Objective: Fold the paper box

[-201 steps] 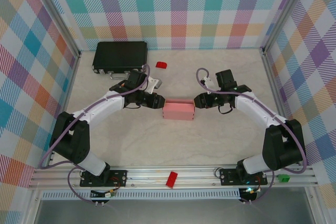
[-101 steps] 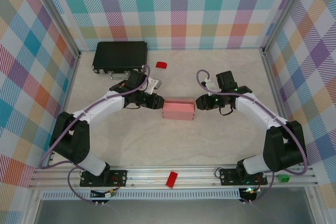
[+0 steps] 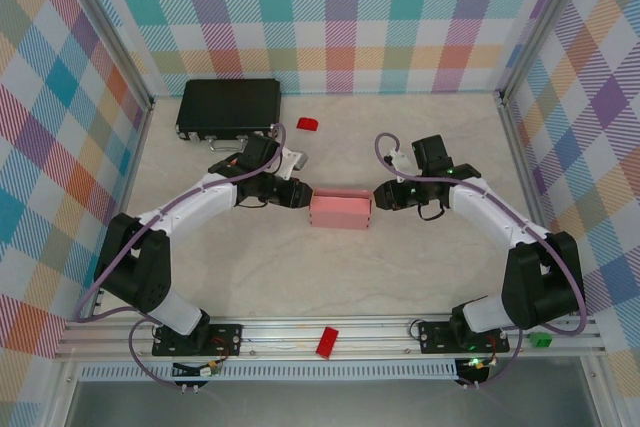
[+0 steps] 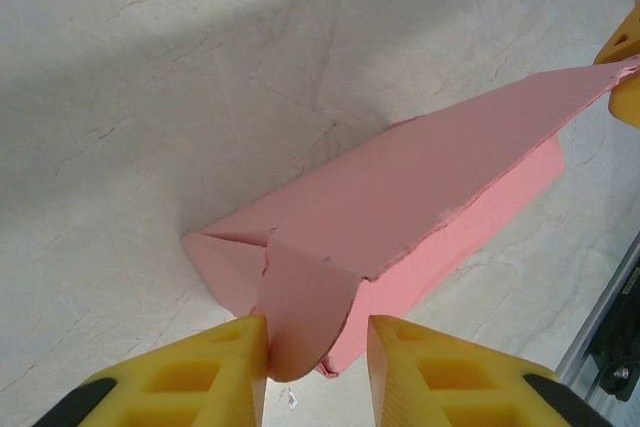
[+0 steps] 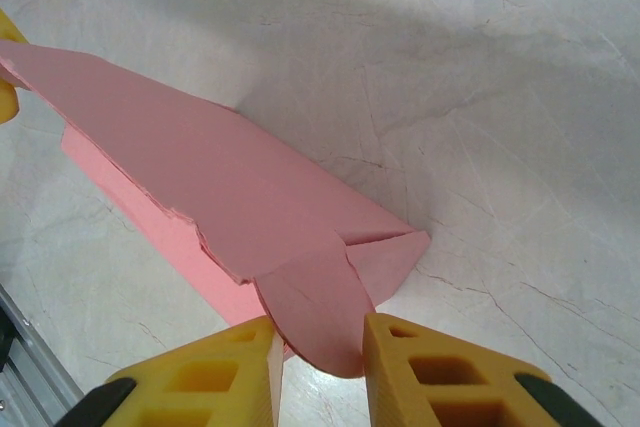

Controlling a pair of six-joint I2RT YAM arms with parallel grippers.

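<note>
Well, from my desk the box (image 3: 340, 211) sits mid-table (image 3: 330, 277), long side across, already standing as a box and not a flat sheet, so I judge we are at the closing of the ends. The left claw (image 3: 303, 194) is at its left end and the right claw (image 3: 378, 194) at its right end, each low and pointing inward. In the left wrist view the left tab (image 4: 305, 307), a rounded tongue sticking out of the end, lies between the yellow fingers (image 4: 235, 347). One finger touches it and a gap shows beside the other, so that claw is narrow but not nipping. In the right wrist view the right tab (image 5: 315, 307) takes up the whole gap between the fingers. That claw is narrow too, but I cannot tell whether it presses the card. The top flap (image 4: 420, 177) looks loose along its front edge, riding a little above the body. Next, I think each tongue has to be bent down and pushed into the end slot under that flap. That calls for both claws to work evenly, or the light box will slide along the table. It also calls for a soft touch, since thin card creases easily.
</note>
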